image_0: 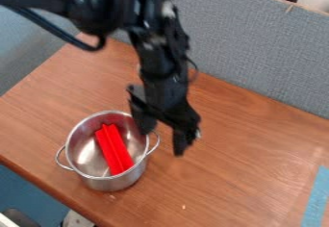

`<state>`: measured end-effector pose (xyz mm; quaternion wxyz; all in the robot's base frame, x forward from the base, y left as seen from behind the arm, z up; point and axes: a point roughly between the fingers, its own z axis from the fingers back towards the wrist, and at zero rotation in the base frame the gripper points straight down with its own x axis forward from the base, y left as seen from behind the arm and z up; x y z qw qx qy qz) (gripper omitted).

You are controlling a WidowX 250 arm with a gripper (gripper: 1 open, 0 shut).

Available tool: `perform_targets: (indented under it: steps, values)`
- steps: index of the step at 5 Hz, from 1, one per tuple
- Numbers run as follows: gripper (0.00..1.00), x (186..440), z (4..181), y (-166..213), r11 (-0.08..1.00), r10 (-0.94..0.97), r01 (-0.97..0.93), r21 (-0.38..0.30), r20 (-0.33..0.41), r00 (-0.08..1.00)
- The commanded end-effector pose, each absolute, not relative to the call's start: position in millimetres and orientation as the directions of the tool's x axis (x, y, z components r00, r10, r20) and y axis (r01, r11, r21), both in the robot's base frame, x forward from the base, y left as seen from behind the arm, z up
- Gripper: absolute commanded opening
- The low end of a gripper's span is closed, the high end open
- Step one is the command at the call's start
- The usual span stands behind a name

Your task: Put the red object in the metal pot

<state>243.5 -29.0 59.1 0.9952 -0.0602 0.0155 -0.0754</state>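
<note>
One red object (115,146) inside metal pot (81,168)

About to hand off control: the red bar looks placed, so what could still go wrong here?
The open hand hangs low just beside the metal pot; a sideways move could clip its rim and shove it. The pot sits near the table front edge, so a push might send it off. The red bar leans inside and could shift.

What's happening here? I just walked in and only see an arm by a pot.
A single robot arm is working at a wooden table. The red object already lies inside the metal pot, leaning against its wall. The hand is open and empty, low over the table just right of the pot, holding nothing. The placing looks done.
</note>
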Motion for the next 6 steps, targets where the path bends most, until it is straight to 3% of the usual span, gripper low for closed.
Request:
perform_targets:
  steps: [1,2,3,4,5,6]
  values:
    - [1.00,244.5,70.7,-16.9,0.978,-0.178,0.175,-0.117,-0.011,0.984]
    - [1.00,244.0,70.1,-15.5,0.969,-0.223,0.219,-0.117,-0.024,0.975]
    - [0.00,249.7,71.1,-48.4,0.969,-0.224,0.219,-0.115,-0.030,0.974]
    - [1.00,262.2,71.3,-85.2,0.963,-0.252,0.248,-0.104,-0.026,0.967]
    - [1.00,275.4,70.0,-113.2,0.958,-0.270,0.266,-0.105,-0.026,0.962]
    - [1.00,278.5,66.9,-78.0,0.989,-0.082,0.078,-0.124,-0.024,0.996]
